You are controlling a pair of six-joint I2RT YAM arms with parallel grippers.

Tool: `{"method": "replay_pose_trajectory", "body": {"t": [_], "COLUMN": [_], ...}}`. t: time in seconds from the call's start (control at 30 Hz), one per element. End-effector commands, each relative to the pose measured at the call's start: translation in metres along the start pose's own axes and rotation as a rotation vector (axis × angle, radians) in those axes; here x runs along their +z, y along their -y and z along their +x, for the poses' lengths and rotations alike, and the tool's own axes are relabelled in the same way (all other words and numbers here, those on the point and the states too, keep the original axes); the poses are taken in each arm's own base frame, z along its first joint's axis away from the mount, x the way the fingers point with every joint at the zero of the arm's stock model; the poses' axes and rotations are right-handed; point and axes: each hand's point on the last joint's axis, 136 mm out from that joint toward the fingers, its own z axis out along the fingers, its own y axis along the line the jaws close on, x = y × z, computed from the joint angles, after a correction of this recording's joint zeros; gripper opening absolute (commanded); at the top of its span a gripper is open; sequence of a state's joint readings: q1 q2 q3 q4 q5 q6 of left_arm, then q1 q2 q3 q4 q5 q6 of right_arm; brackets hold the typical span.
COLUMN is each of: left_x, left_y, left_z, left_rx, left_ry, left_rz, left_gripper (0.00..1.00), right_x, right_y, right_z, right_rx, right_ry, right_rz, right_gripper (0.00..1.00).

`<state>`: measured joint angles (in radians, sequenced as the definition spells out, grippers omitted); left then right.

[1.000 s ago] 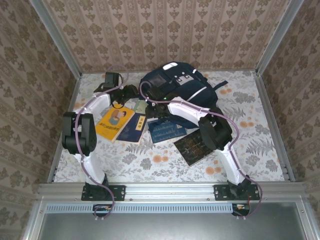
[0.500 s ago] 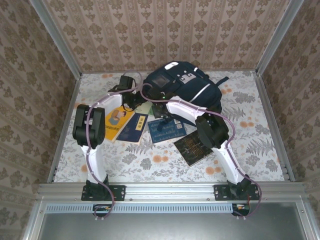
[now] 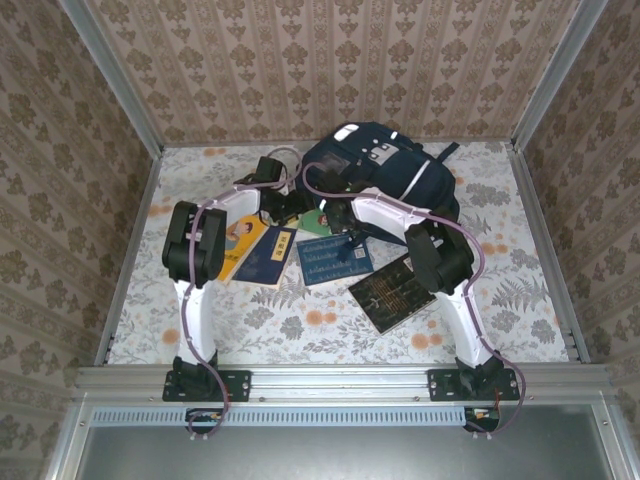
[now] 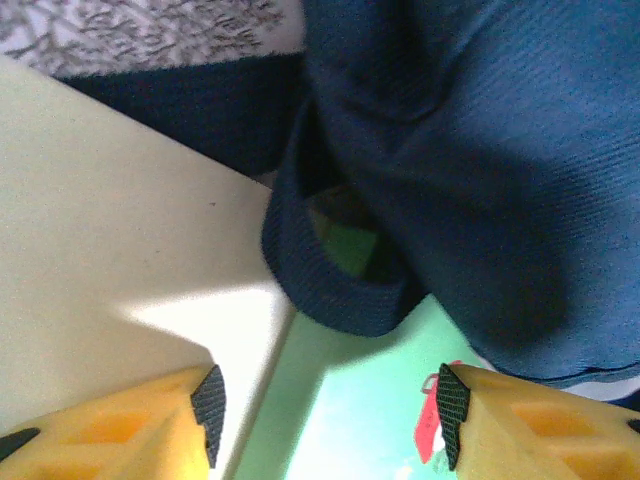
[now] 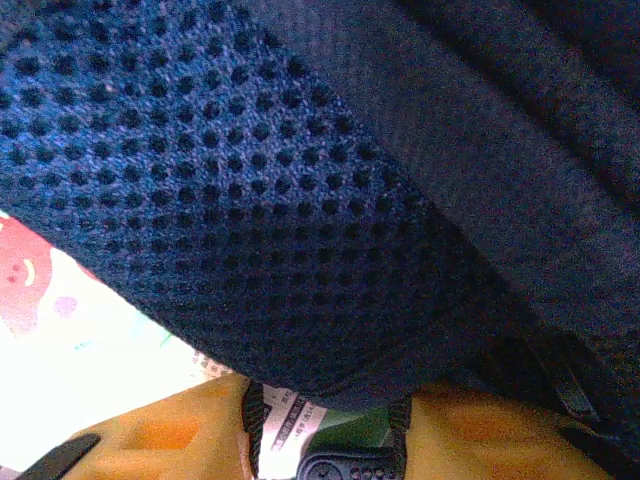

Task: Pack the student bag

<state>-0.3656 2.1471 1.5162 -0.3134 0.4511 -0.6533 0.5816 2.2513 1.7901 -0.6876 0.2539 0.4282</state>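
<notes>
The right pincer has the mesh padding of the bag bulging between its jaws and touching both pads. From so close, it cannot be told whether they truly clamp it. The left pincer stands open with nothing between its jaws, over a green book and a cream surface, just short of a fold of the bag's fabric. The bag lies at the far middle of the counter, near the back wall, and both arms reach to its near left edge. Nearer lie a yellow book, a navy book, a blue book and a dark book.
</notes>
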Motion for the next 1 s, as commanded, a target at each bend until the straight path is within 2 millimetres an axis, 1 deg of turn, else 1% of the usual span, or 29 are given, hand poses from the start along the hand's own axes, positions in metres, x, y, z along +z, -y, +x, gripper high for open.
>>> {"method": "replay_pose_trajectory", "body": {"t": [0.0, 0.1, 0.23, 0.3, 0.43, 0.47, 0.6, 0.67, 0.77, 0.83, 0.87, 0.97], "left_x": [0.015, 0.023, 0.022, 0.020, 0.009, 0.006, -0.003, -0.007, -0.008, -0.006, -0.006, -0.005], "left_y": [0.004, 0.014, 0.036, 0.046, 0.068, 0.073, 0.090, 0.098, 0.105, 0.105, 0.104, 0.103], "left_z": [0.018, 0.023, 0.024, 0.023, 0.018, 0.017, 0.015, 0.016, 0.022, 0.027, 0.028, 0.033], "left_rx": [0.033, 0.015, -0.010, -0.020, -0.030, -0.029, -0.044, -0.049, -0.068, -0.083, -0.091, -0.105], "left_ry": [-0.083, -0.115, -0.132, -0.137, -0.128, -0.125, -0.126, -0.131, -0.158, -0.173, -0.176, -0.182], "left_rz": [0.024, 0.110, 0.258, 0.314, 0.418, 0.439, 0.524, 0.567, 0.602, 0.611, 0.615, 0.615], "left_gripper": [0.61, 0.61, 0.57, 0.51, 0.34, 0.31, 0.23, 0.23, 0.30, 0.31, 0.29, 0.17], "right_x": [0.012, 0.021, 0.033, 0.037, 0.042, 0.043, 0.043, 0.043, 0.044, 0.045, 0.045, 0.047], "right_y": [0.027, 0.017, 0.006, 0.004, 0.000, -0.001, -0.001, -0.003, -0.003, -0.003, -0.004, -0.004], "right_z": [0.000, 0.008, 0.018, 0.022, 0.027, 0.028, 0.028, 0.028, 0.028, 0.028, 0.029, 0.030], "right_rx": [0.000, 0.006, 0.011, 0.011, 0.013, 0.014, 0.015, 0.015, 0.019, 0.024, 0.025, 0.027], "right_ry": [0.002, -0.022, -0.065, -0.076, -0.092, -0.093, -0.093, -0.093, -0.095, -0.096, -0.097, -0.099], "right_rz": [0.065, 0.014, -0.037, -0.048, -0.067, -0.068, -0.076, -0.083, -0.088, -0.095, -0.097, -0.100], "right_gripper": [0.41, 0.41, 0.40, 0.40, 0.40, 0.40, 0.40, 0.40, 0.40, 0.40, 0.40, 0.41]}}
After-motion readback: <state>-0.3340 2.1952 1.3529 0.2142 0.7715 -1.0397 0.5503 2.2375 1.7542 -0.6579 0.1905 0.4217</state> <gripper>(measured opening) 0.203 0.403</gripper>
